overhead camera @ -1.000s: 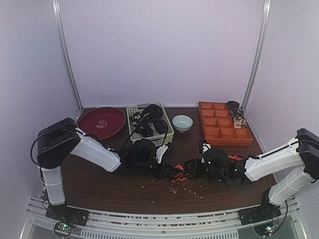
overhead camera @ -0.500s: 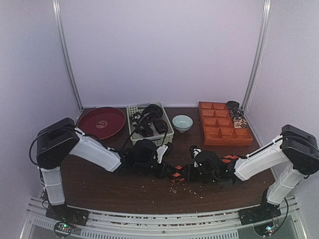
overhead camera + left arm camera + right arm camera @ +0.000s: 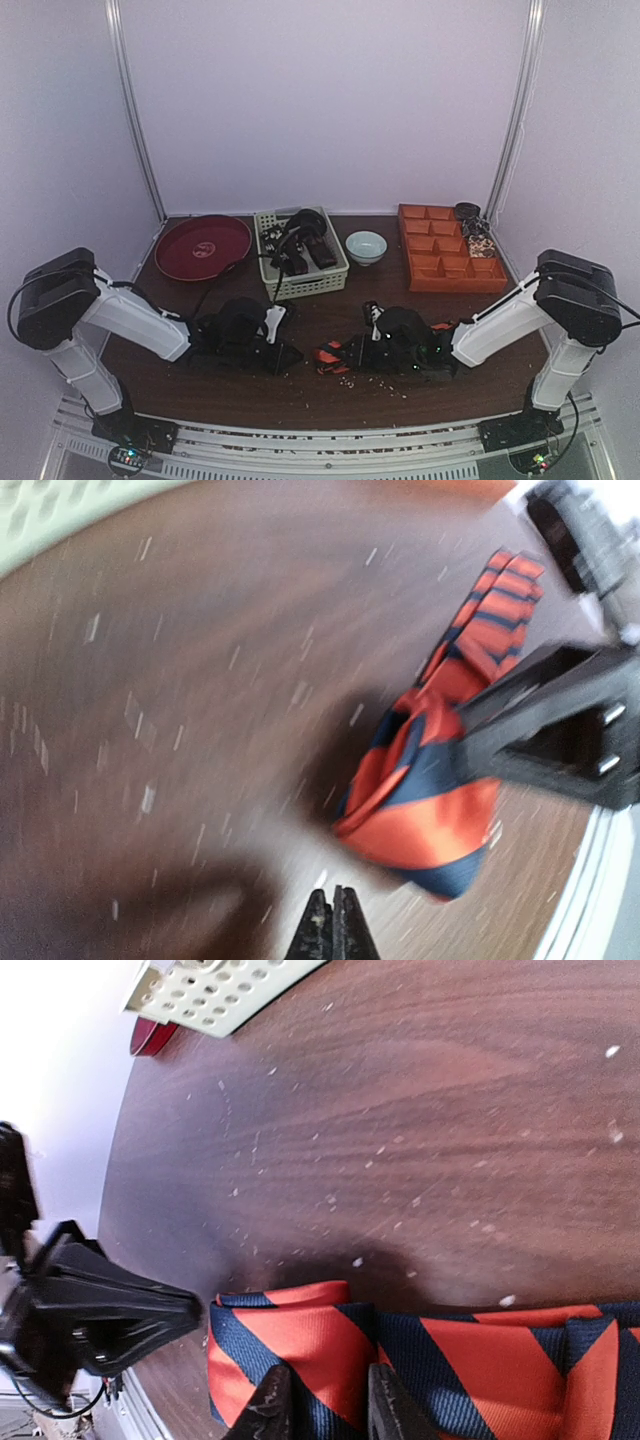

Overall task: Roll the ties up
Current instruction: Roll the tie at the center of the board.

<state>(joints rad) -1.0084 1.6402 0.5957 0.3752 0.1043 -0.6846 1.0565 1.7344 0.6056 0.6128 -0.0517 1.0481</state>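
A dark brown wooden table [image 3: 200,385], strewn with pale specks, is ringed by plain lilac walls. Near its front edge, between the two arms, an orange-red and navy diagonally striped necktie [image 3: 300,1345] is laid flat, one end doubled over into a first loose fold. That folded end is pinched by the right gripper [image 3: 325,1395], whose fingers [image 3: 268,1400] are set on either side of the cloth. The left gripper [image 3: 333,925] is clenched on nothing, its tips pressed together just beside the fold but clear of it.

The rolling of this striped necktie is judged to be only begun: one turn is formed and the rest of the length is stretched out towards the right arm. For the next move, the fold would have to be turned over again while the free length is kept straight; the left gripper would probably be needed to pin the roll.

Further dark ties [image 3: 318,248] are left in a pale green perforated basket [image 3: 300,283] farther back.
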